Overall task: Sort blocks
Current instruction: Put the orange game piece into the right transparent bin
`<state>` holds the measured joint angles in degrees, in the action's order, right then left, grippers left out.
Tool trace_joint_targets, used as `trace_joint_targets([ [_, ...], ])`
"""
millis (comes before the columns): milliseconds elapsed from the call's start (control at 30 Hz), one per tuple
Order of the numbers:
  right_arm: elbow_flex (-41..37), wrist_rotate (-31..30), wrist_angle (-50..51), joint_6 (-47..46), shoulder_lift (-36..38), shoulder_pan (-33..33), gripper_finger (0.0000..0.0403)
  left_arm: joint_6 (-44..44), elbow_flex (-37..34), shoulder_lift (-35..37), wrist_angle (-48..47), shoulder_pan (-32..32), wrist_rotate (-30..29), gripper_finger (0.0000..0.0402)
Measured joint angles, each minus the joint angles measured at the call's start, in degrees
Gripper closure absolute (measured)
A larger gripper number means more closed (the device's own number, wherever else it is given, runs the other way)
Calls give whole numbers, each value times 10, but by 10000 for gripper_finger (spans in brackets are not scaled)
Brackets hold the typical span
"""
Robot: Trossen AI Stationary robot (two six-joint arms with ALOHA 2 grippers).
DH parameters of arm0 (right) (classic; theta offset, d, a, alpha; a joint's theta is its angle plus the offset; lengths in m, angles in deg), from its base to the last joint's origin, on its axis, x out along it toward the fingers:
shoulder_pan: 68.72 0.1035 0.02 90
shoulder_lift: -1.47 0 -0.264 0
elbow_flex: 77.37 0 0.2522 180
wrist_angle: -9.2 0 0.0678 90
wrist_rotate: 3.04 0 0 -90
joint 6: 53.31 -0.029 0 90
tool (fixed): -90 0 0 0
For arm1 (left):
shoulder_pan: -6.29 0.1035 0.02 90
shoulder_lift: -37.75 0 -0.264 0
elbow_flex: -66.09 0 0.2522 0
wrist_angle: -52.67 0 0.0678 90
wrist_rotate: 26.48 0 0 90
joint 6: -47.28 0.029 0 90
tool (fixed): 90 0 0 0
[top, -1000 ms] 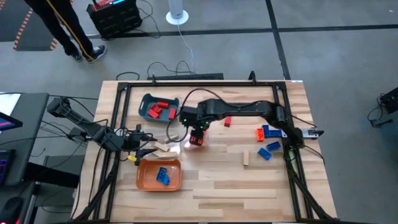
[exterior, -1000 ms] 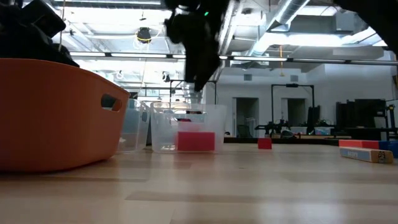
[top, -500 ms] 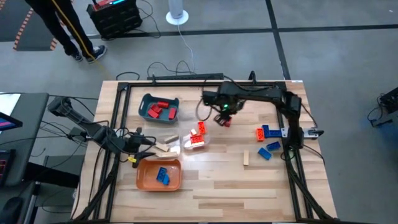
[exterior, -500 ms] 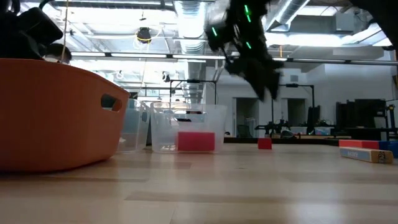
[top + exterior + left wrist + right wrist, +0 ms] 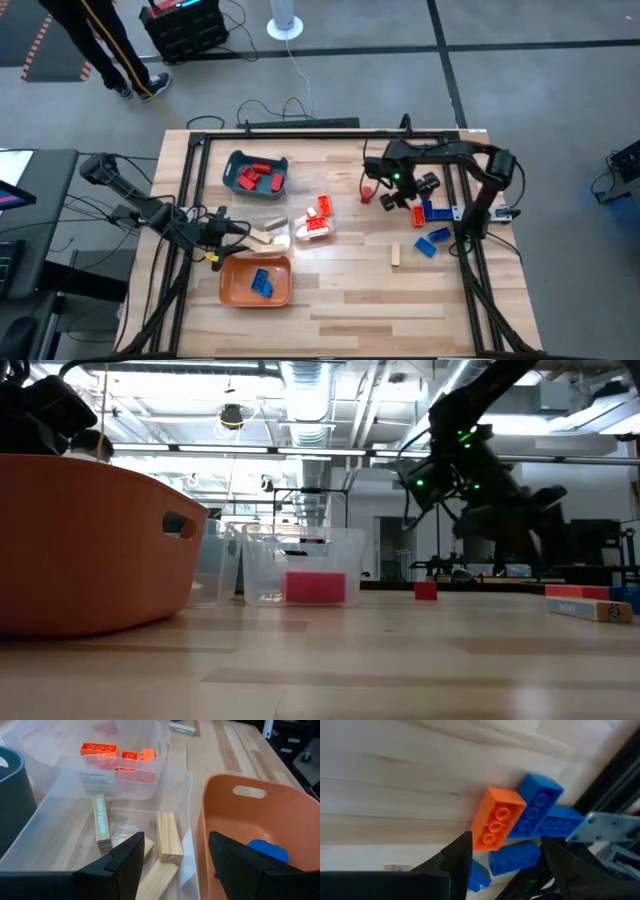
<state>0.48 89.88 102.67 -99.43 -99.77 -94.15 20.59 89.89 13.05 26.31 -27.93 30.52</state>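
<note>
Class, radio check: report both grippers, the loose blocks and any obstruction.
Right gripper open, empty, above orange block and blue blocks. Left gripper open, parked over clear tray of tan blocks. Nothing blocking.

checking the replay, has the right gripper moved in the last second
Yes. The right gripper has swung from over the clear tray across to the loose orange and blue blocks by the table's right edge, open and empty.

One tan wooden block (image 5: 100, 821) in the clear tray (image 5: 47, 822) carries printed lettering along its side, too small to read. A faint label on another clear tray (image 5: 98, 778) is also illegible.
</note>
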Motion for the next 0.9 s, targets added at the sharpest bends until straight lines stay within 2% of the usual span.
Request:
trace_joint_targets([
  [333, -121, 3, -112, -61, 73, 32, 211, 4, 0, 0, 0, 0, 0, 184],
  [500, -160, 19, -189, -79, 83, 46, 218, 5, 0, 0, 0, 0, 0, 184],
  [700, -156, 29, -244, -80, 63, 91, 236, 11, 0, 0, 6, 0, -3, 184],
  [900, -156, 8, -262, -85, 63, 113, 259, 20, 0, 0, 16, 0, -5, 184],
])
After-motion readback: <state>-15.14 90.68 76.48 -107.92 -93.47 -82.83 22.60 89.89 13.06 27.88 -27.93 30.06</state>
